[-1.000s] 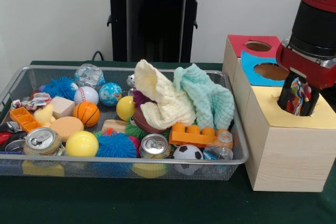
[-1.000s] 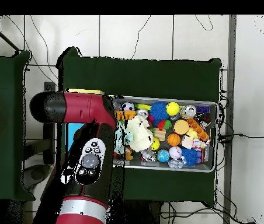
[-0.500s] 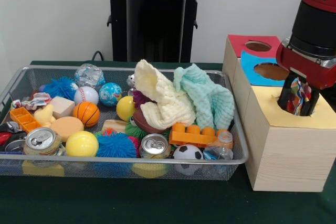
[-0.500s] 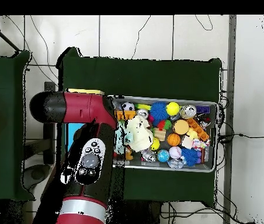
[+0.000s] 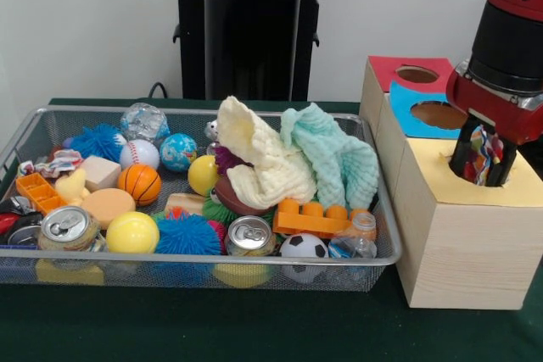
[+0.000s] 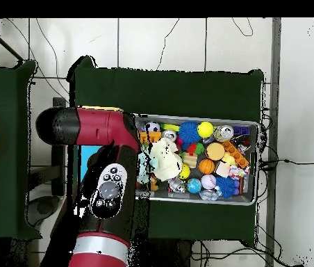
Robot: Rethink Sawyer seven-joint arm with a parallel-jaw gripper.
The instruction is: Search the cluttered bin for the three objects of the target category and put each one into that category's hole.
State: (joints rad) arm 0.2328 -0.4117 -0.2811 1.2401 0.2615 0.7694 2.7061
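Table: dark green cloth (image 5: 254,328) lies under everything.
Front view: wire bin (image 5: 373,209) full of balls, cans and cloths; wooden box (image 5: 467,243) with a yellow top beside it.
Gripper (image 5: 481,158): over the yellow hole, its two black fingers pinching a many-coloured thing (image 5: 480,155).
Overhead view: red arm (image 6: 101,201) covers the box; bin (image 6: 251,198) shows.
Hard to see: what the coloured thing is.

Red and black robot arm (image 5: 514,36) descends from one o'clock; its gripper (image 5: 481,161) points straight down, black fingers (image 5: 462,153) closed around a small multicoloured object (image 5: 481,154).
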